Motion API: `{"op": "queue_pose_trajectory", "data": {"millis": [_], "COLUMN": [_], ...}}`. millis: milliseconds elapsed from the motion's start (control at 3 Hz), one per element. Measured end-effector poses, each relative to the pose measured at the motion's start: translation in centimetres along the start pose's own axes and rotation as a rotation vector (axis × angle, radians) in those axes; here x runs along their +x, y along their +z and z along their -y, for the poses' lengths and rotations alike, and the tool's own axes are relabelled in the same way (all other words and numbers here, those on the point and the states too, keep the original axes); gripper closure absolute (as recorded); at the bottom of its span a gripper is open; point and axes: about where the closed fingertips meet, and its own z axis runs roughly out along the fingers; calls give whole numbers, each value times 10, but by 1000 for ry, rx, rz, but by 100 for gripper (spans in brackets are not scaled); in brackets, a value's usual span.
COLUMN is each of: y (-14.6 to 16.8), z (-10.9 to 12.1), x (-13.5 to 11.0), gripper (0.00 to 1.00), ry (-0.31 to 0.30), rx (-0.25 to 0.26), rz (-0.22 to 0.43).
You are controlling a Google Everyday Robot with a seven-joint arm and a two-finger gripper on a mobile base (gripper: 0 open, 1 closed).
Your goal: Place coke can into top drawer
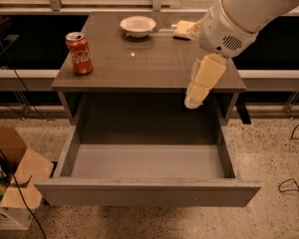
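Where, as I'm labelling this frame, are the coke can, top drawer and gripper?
coke can (80, 56): camera view, red side with white script.
top drawer (147, 161): camera view, bare inner floor.
gripper (194, 98): camera view, its lower tip, above the drawer's back right corner.

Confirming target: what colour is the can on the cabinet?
Coke can: red, white script, camera view; gripper hangs to its right.

Bowl (138, 26), sponge (183, 30) on tabletop (139, 63); cardboard box (10, 183) on floor (269, 148)
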Motion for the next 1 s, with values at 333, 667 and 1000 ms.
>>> {"op": "queue_pose_trajectory", "data": {"millis": [333, 667, 1000], "y": [0, 18, 47], "z": [0, 11, 39], "x": [0, -10, -36], "gripper": [0, 0, 0], "ry": [0, 29, 19], "rx": [0, 22, 43], "rz": [0, 60, 152]}}
